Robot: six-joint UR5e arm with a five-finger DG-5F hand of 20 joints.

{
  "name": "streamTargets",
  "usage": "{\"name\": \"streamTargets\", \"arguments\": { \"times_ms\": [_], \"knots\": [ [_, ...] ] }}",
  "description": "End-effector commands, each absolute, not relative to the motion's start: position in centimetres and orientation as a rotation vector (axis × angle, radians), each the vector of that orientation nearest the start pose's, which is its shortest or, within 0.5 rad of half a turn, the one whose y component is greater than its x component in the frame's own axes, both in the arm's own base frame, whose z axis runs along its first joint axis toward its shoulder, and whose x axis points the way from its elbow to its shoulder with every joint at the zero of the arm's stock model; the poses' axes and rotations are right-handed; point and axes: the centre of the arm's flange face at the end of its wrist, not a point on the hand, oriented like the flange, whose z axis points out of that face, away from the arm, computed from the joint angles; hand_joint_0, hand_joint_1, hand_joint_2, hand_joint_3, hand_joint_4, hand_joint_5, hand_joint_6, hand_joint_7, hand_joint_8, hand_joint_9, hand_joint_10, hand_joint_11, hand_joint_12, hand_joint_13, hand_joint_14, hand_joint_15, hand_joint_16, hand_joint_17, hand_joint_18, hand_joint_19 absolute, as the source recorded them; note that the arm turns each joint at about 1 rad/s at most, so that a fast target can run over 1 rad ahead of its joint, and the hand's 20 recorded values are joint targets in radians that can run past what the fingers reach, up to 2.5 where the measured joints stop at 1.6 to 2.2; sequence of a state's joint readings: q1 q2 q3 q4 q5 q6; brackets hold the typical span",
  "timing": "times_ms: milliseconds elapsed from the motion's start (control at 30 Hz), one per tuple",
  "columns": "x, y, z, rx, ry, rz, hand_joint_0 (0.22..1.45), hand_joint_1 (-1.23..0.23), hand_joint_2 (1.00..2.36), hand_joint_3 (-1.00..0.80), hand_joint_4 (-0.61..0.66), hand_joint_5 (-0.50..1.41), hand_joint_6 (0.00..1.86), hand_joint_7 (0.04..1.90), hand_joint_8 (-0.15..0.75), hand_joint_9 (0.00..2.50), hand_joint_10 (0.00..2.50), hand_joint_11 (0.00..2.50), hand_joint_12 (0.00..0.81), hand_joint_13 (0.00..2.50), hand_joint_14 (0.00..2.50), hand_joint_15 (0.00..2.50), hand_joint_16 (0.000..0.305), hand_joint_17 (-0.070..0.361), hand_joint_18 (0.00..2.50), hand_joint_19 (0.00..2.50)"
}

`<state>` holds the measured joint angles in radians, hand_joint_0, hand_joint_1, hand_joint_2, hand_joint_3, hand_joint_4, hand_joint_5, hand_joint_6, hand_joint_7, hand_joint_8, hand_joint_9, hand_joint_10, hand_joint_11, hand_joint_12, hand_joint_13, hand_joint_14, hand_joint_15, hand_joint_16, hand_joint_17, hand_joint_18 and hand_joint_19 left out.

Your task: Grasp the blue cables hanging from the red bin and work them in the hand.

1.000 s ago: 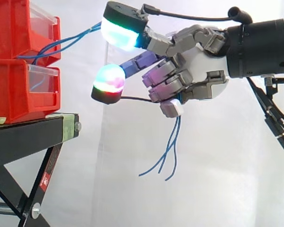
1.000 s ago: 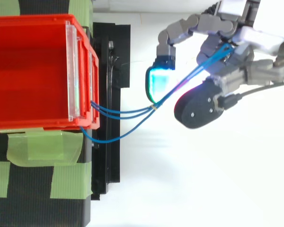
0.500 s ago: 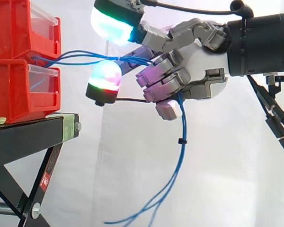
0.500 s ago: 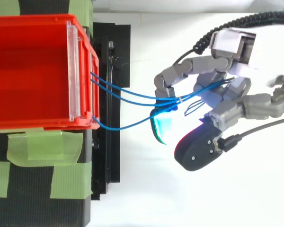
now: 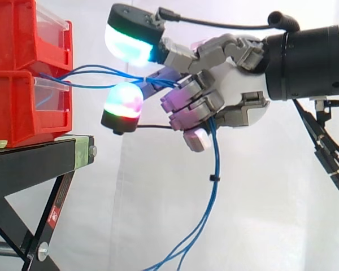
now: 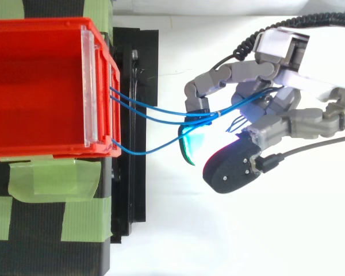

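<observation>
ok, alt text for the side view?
The hand, reaching in from the right, is curled round blue cables that run from stacked red bins on a black stand. The cables' loose ends dangle below the hand.

Black stand [image 5: 28,164], green tape strips [image 6: 52,179] across its top, white curtain [image 5: 260,214] behind, possibly a label [image 5: 53,214] on one leg

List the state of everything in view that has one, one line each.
blue cables: run from the bins' front into the hand, loose ends hanging below it.
hand: fingers curled round the blue cables.
red bins: stacked on the stand, top one open-topped.
black stand: upright, bearing the bins.
</observation>
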<state>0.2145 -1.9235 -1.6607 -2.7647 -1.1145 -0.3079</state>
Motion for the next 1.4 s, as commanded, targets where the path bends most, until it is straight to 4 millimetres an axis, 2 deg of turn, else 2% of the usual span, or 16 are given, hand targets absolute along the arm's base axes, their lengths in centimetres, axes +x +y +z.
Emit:
{"name": "streamTargets", "arguments": {
  "times_ms": [0, 767, 967, 1100, 1367],
  "knots": [
    [61.1, -5.0, 27.4, 1.156, 1.250, 0.748, 0.74, -0.60, 1.00, -1.00, 0.22, 0.37, 0.33, 1.39, 0.649, 1.84, 2.50, 2.50, 0.730, 2.10, 2.50, 2.00, 0.210, 0.158, 2.50, 0.59],
    [60.4, -7.1, 27.2, 1.264, 1.218, 0.777, 0.80, -0.58, 1.00, -0.99, 0.21, 0.40, 0.32, 1.40, 0.649, 1.84, 2.50, 2.50, 0.730, 2.10, 2.50, 2.00, 0.210, 0.158, 2.50, 0.59],
    [59.9, -8.4, 27.5, 1.353, 1.198, 0.793, 0.82, -0.58, 1.00, -0.94, 0.21, 0.40, 0.31, 1.39, 0.649, 1.84, 2.50, 2.50, 0.730, 2.10, 2.50, 2.00, 0.210, 0.158, 2.50, 0.59],
    [59.5, -9.3, 28.4, 1.440, 1.214, 0.801, 0.84, -0.58, 1.00, -0.91, 0.21, 0.40, 0.29, 1.40, 0.649, 1.84, 2.50, 2.50, 0.730, 2.10, 2.50, 2.00, 0.210, 0.158, 2.50, 0.59],
    [58.6, -9.7, 28.2, 1.525, 1.276, 0.809, 0.84, -0.58, 1.00, -0.90, 0.21, 0.40, 0.28, 1.42, 0.649, 1.84, 2.50, 2.50, 0.730, 2.10, 2.50, 2.00, 0.210, 0.158, 2.50, 0.59]
  ]
}}
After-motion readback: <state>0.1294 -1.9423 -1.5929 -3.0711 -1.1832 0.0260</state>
